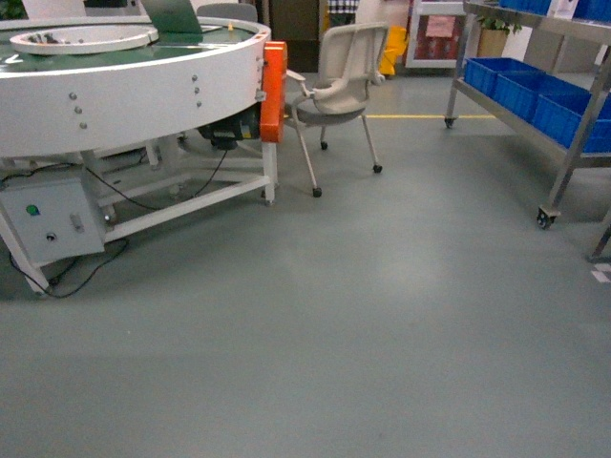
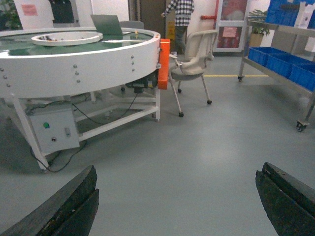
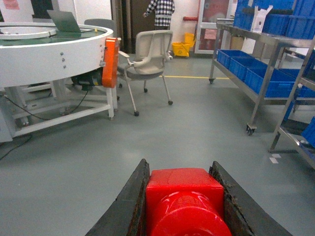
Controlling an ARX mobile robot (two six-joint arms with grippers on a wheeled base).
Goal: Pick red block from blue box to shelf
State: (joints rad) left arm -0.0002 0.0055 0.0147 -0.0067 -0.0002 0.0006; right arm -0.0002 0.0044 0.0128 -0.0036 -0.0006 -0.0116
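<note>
From the head camera we are facing bare grey floor, a white round conveyor table [image 1: 124, 86] on the left and the shiny stainless-steel shelf [image 1: 573, 143] far right; neither arm is showing. Through the left wrist camera, our left gripper [image 2: 177, 196] is holding its dark fingers [image 2: 69, 206] wide apart, empty. Only the right wrist camera is revealing the small red plastic block [image 3: 184, 201], clamped in our right gripper [image 3: 184, 206]. We judge steady, level carrying towards the shelf is best.

round table [image 1: 124, 105] left, chair [image 1: 339, 86] just right of it, shelf [image 1: 563, 105] far right (crates [image 1: 525, 91] on it).
</note>
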